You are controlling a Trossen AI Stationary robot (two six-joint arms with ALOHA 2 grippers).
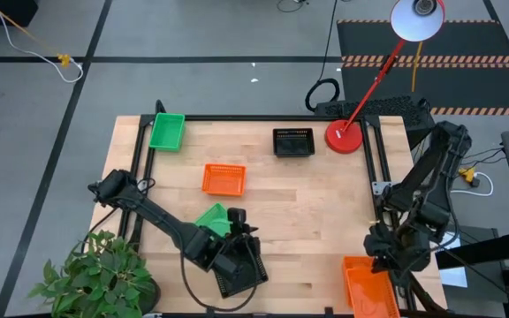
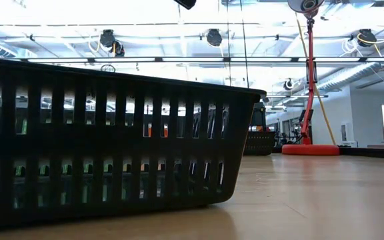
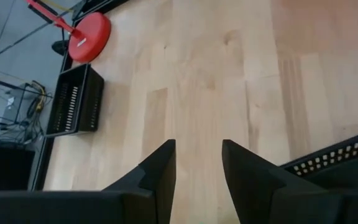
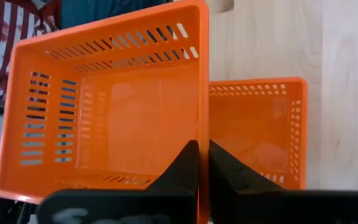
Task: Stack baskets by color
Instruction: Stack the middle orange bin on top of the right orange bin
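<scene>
My right gripper (image 4: 204, 149) hovers over the table's near right corner (image 1: 385, 256), shut on an orange basket (image 4: 104, 106). Under it, a second orange basket (image 4: 260, 130) lies flat on the table. My left gripper (image 3: 197, 155) is at the near middle of the table (image 1: 237, 234). It stands open over bare wood, with nothing between its fingers. A black basket (image 1: 241, 269) sits just beside it on its base and fills the left of the low view (image 2: 105, 140). A green basket (image 1: 213, 218) lies close to the left arm. My right gripper pinches one side wall of the upper orange basket at its rim (image 4: 202, 127). One finger is inside the basket and the other outside. The fingers slant down from above. The basket is lifted clear and tilted above the orange basket under it.
On the table also stand a green basket (image 1: 166, 131) at the far left, a black basket (image 1: 293, 141) at the far middle and an orange basket (image 1: 224, 178) in the middle. A red lamp base (image 1: 344, 137) stands at the far right. A potted plant (image 1: 95, 274) sits off the near left corner.
</scene>
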